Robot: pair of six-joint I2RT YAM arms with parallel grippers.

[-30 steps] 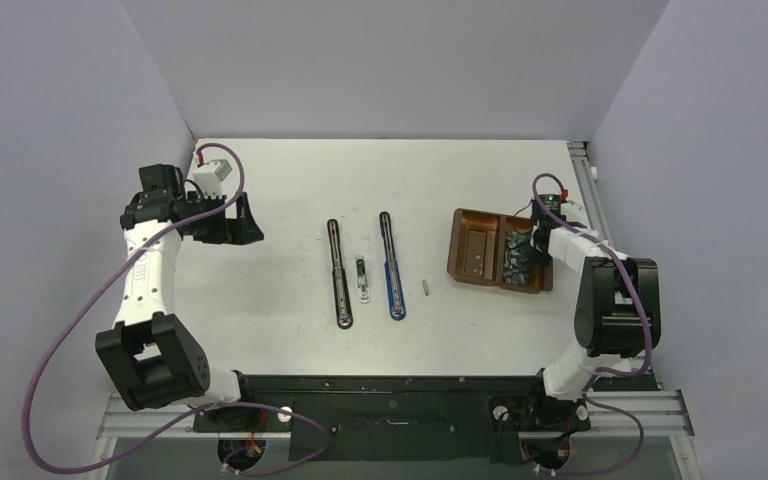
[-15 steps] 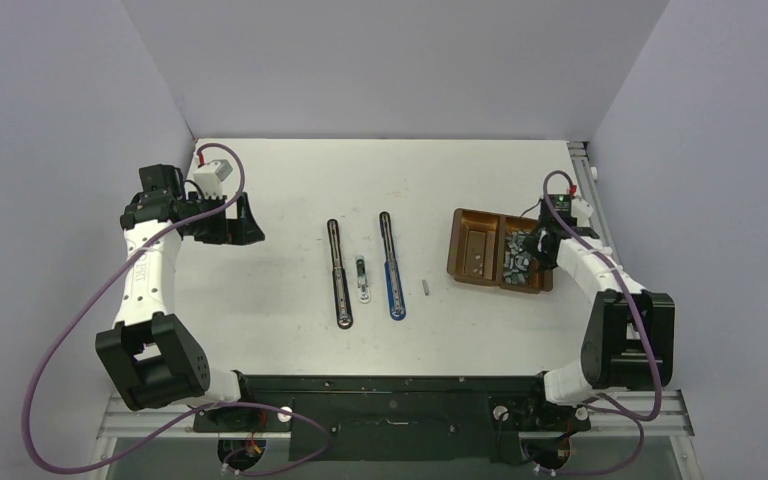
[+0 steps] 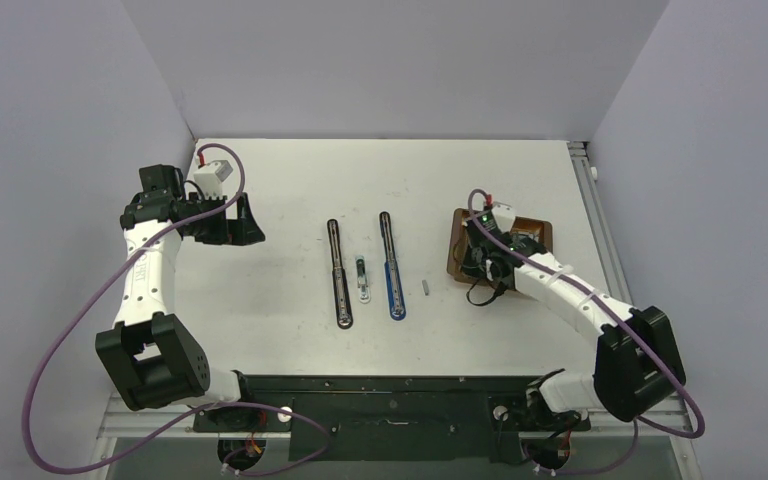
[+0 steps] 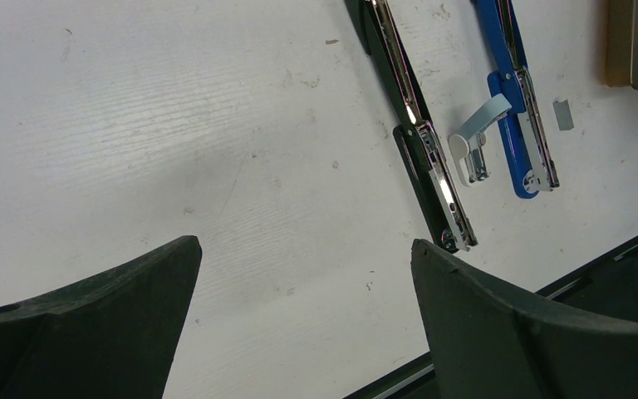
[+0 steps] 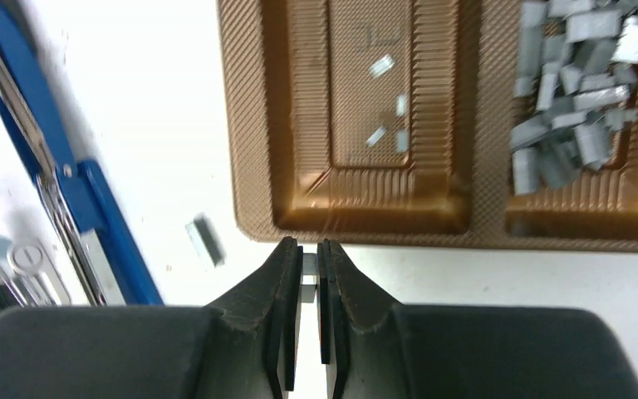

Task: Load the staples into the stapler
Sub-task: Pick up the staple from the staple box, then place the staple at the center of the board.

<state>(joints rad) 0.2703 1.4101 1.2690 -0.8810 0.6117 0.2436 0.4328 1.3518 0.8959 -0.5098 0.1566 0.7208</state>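
Beside the brown tray [image 5: 249,125], the right gripper [image 5: 308,249] pinches a staple strip [image 5: 308,271], seemingly for the blue stapler [image 5: 104,216]; the left gripper [image 4: 303,274] gapes empty.

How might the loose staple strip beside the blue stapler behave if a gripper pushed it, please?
The loose staple strip looks tiny, so probably light and apt to skid across the smooth table when nudged. Lying flat and low, it likely won't roll, but seems hard to pinch.
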